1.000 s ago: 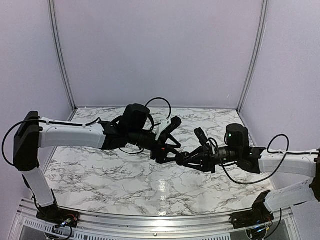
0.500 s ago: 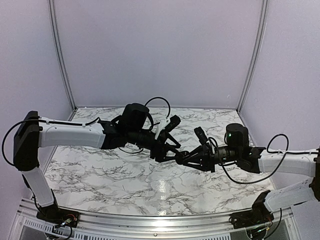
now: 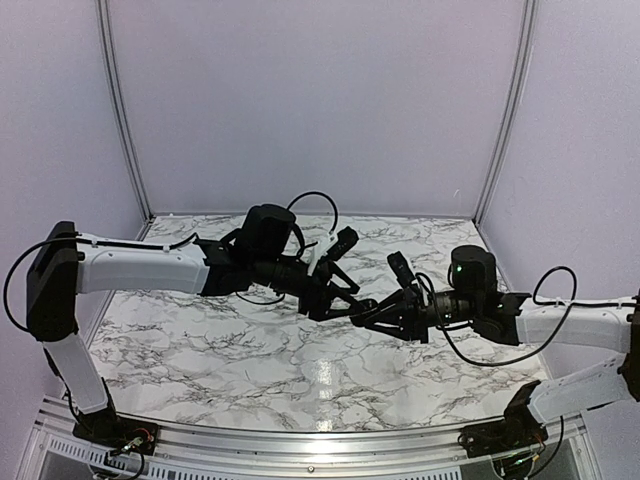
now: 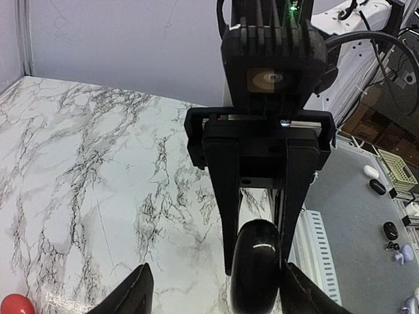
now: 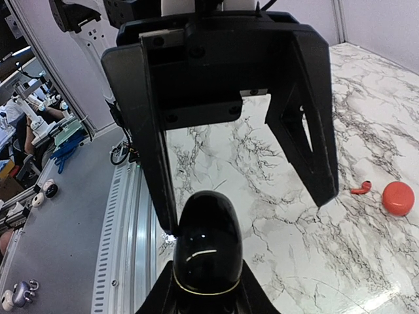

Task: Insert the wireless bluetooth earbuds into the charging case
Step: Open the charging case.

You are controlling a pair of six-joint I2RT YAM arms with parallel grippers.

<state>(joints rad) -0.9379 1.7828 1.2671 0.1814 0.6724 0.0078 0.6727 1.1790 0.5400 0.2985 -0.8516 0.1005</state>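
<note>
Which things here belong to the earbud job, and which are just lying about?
Job: black case in right gripper; open left gripper; red earbud; red case.
Lying about: small pieces and basket on the grey bench.

**Hidden, cropped or unclear**

From above, black on black at the meeting of left gripper [image 3: 352, 300] and right gripper [image 3: 368, 314]: no telling fingers from load there.

In the left wrist view, cropped by the bottom edge: the lower end of the black case [image 4: 256, 278], the camera's own 2 fingers [image 4: 134, 294], and a rounded red thing [image 4: 14, 305] in the left corner, with too little shown to name. Small bits [image 4: 390, 229] on the grey floor [image 4: 353, 261]: too small to identify.

In the right wrist view, own fingers [image 5: 252, 297] cropped at the bottom and mostly behind the case. Inside of the case hidden. Red earbud [image 5: 361, 188] too small for detail. Clutter [image 5: 39, 131] at left blurred.
</note>
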